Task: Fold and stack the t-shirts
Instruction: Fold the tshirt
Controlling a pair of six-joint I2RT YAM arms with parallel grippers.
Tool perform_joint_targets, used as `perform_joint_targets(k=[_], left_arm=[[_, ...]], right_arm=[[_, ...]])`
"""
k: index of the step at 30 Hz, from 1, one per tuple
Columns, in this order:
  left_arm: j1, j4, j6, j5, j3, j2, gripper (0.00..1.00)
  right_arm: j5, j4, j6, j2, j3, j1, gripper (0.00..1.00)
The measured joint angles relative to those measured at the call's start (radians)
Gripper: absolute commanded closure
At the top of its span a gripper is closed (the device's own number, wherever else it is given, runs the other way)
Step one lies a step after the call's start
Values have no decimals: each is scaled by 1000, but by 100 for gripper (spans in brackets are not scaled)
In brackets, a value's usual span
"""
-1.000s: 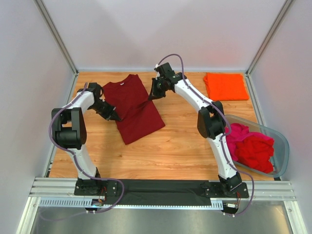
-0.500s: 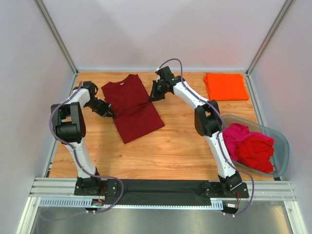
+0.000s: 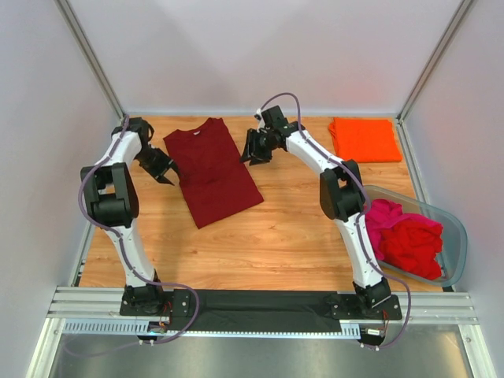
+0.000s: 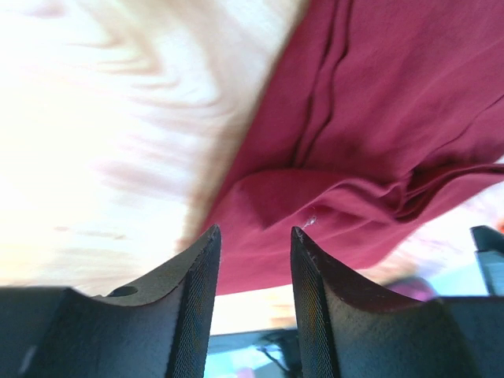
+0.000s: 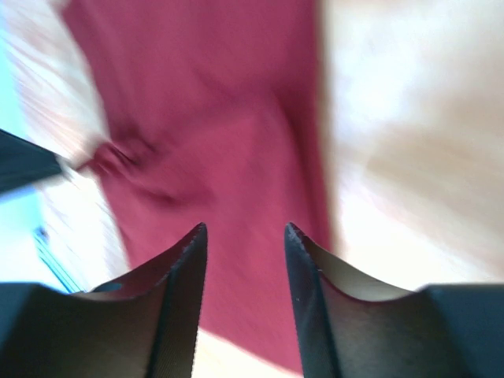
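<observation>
both my left gripper [image 3: 164, 175] and right gripper [image 3: 253, 153] are partly open, holding nothing, beside the dark maroon cloth t-shirt [image 3: 211, 169].

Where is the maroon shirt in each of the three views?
Top external: the maroon shirt lies far, left of centre.
Left wrist: it fills the centre and right.
Right wrist: it fills the centre and left, blurred.
Shared landmark: the wooden table, bare beside the shirt in every view.

Lab test cell: white enclosure walls [image 3: 236, 47], aluminium frame rail [image 3: 260, 303], wooden tabletop [image 3: 283, 236].
</observation>
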Motion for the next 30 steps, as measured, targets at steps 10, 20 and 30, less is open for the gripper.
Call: perform_joint_targets(k=[10, 20, 30], left_arm=[[-31, 131, 111, 87, -264, -173, 66], [-35, 209, 140, 144, -190, -57, 64], [1, 217, 109, 136, -99, 80, 65]], right_arm=[[-31, -139, -186, -148, -275, -13, 50], [-45, -153, -241, -150, -330, -13, 52], [-63, -127, -240, -170, -412, -13, 52]])
